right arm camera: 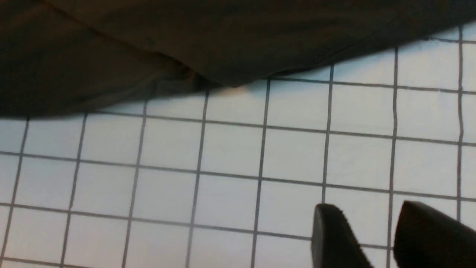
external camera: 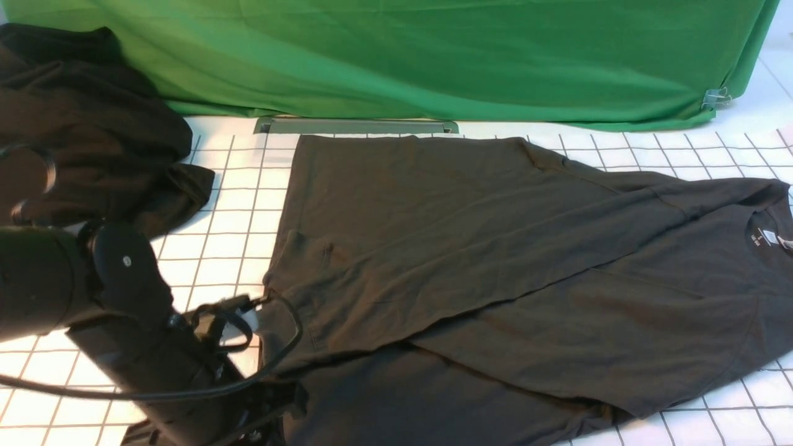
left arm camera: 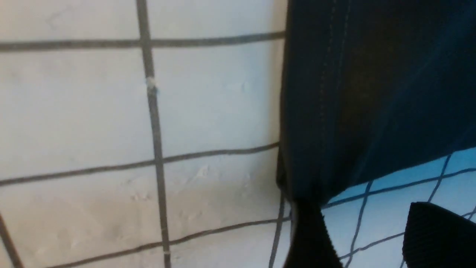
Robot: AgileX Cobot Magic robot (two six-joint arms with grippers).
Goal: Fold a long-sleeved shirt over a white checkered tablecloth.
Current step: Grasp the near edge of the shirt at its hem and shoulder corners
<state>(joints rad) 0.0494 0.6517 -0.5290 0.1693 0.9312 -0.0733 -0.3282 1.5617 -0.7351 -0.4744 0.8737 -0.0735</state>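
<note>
Fingers of the left gripper stand wide apart, one touching the corner of the dark shirt. Right gripper fingers stand apart over checkered tablecloth, near the shirt.

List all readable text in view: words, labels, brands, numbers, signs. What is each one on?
"S": printed inside the neck of the shirt, in the front view.
Line under the "S": too small to read.
White neck label: any text on it is too small to read.
Wrist views: no text seen.
</note>
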